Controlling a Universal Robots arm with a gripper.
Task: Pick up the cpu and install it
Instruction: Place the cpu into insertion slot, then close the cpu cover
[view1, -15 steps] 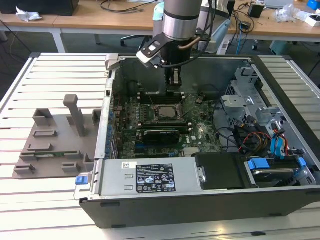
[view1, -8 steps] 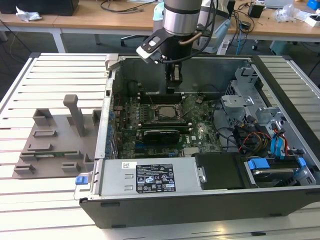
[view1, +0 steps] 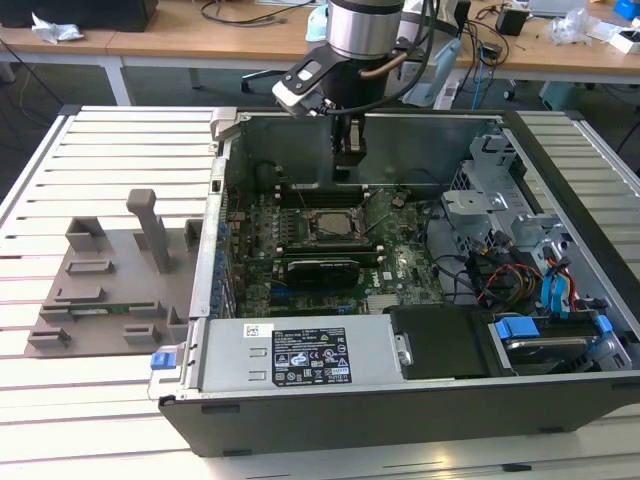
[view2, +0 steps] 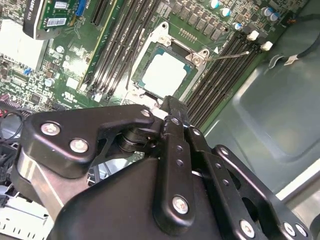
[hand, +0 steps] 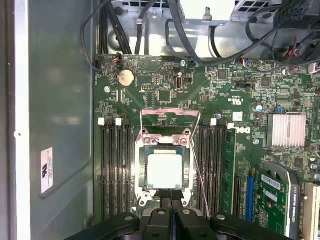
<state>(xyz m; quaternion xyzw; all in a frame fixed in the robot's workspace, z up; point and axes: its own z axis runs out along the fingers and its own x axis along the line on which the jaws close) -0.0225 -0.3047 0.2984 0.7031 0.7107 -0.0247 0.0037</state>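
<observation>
cpu (hand: 165, 170) is seated flat in the socket (hand: 141, 159) on the motherboard (hand: 150, 85), silver top up, with memory slots (hand: 114, 170) on either side. Retention plate (hand: 170, 116) is flipped open and the lever wire (hand: 201, 175) is up beside the socket. gripper (hand: 171, 194) hangs over the socket's near edge, fingers together with nothing between them. The tips don't touch the chip. Exterior view: arm reaches down into the open computer case (view1: 400, 405) on the bench (view1: 120, 140).
</observation>
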